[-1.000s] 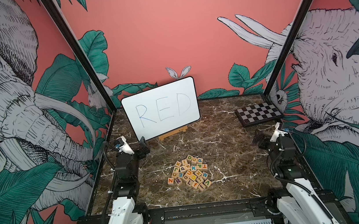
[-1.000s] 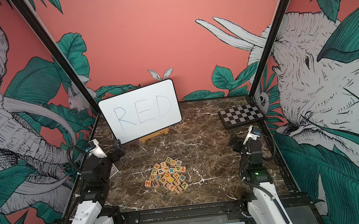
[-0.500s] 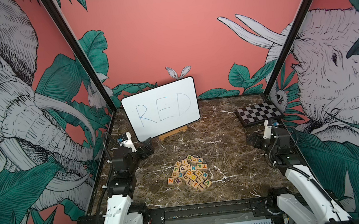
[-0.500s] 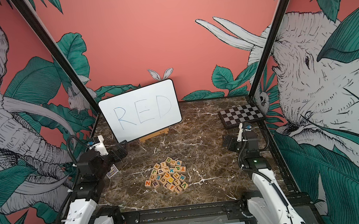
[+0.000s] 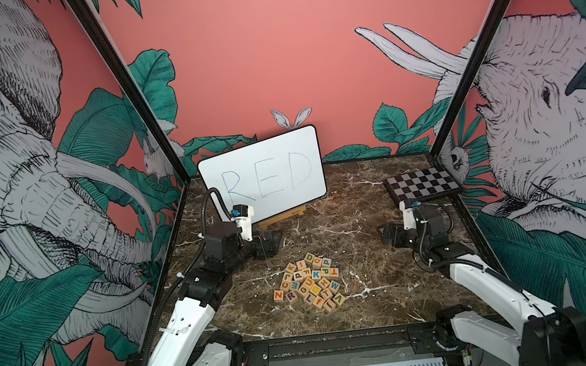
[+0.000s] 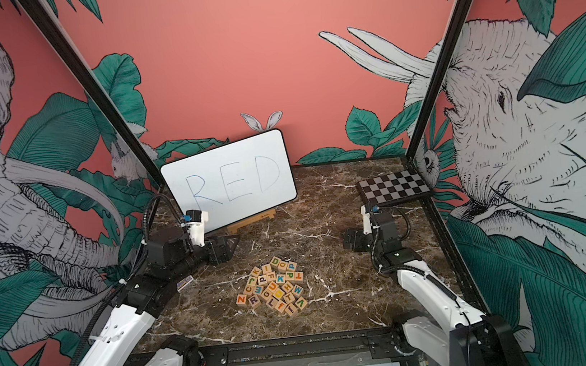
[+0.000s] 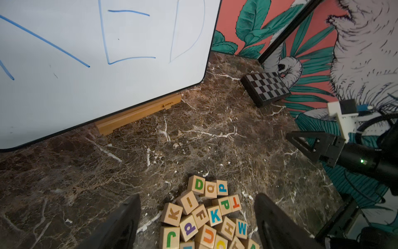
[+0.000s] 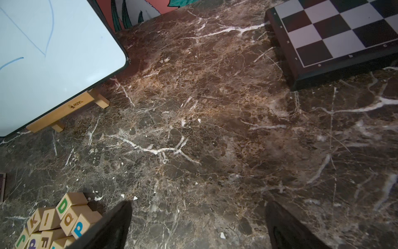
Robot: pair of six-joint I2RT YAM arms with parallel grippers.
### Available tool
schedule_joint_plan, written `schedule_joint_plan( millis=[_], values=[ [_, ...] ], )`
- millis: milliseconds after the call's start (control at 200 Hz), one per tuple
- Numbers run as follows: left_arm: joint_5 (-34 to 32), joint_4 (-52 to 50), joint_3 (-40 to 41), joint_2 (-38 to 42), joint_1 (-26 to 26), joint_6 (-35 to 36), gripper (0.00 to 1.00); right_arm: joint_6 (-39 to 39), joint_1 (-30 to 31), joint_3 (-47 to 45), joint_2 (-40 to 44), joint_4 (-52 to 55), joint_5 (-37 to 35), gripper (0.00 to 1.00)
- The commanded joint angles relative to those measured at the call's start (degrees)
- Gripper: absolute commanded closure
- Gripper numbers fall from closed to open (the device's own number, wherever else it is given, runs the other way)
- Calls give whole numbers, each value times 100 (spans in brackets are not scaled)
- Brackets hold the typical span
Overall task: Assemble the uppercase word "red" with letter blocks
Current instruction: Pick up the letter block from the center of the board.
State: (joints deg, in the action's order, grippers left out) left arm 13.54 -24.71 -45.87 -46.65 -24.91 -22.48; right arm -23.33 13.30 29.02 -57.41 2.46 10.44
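The letter blocks [image 5: 308, 283] [image 6: 271, 289] lie in one loose heap mid-table, and no row spelling the word "red" shows. A green D block [image 5: 309, 257] [image 7: 198, 184] [image 8: 62, 205] sits at the heap's far edge. A purple R block [image 5: 290, 296] sits at its near left. My left gripper [image 5: 272, 244] [image 7: 197, 198] hangs open behind and left of the heap, with nothing between its fingers. My right gripper [image 5: 387, 235] [image 8: 199, 204] stands open over bare marble to the heap's right.
A white board [image 5: 265, 179] with RED written in blue leans on a wooden stand [image 5: 284, 217] at the back. A checkered board [image 5: 421, 186] lies at the back right. A small card [image 6: 184, 283] lies under the left arm. Printed walls close both sides.
Both arms have reached forward and swung their grippers inward towards the heap. The left jaws have narrowed a little. The blocks have not moved.
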Motion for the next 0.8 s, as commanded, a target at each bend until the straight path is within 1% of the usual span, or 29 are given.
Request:
schedule_joint_plan(
  millis=[0,50,140,190,285,355,375,480,670,725,795],
  values=[
    [-346,-907,-308,-20,-316,188,24,29,234,-140,486,-170,-144,5],
    [-449,-1182,-432,-137,-473,243,27,30,319,-213,736,-106,-221,6],
    [-503,-1603,-624,-402,-846,408,29,62,441,-354,1073,33,-252,10],
    [-756,-1835,-722,-552,-1064,437,30,89,508,-440,1181,94,-277,12],
    [-1162,-2190,-827,-820,-1373,393,35,107,618,-630,1266,82,-359,18],
    [-1246,-2327,-823,-975,-1490,279,38,131,689,-724,1259,16,-445,19],
    [-1247,-2334,-800,-992,-1691,263,39,139,704,-746,1250,-6,-483,20],
    [-1414,-2188,-547,-1019,-2105,279,40,187,742,-746,1176,-53,-588,21],
    [-1832,-2664,-546,-1403,-2262,39,43,219,818,-808,1135,-170,-635,21],
    [-1945,-2743,-529,-1463,-2286,-166,47,231,841,-805,1114,-167,-694,21],
    [-1937,-2661,-369,-1439,-2349,-587,47,224,858,-809,1083,-169,-746,21]
  ],
)
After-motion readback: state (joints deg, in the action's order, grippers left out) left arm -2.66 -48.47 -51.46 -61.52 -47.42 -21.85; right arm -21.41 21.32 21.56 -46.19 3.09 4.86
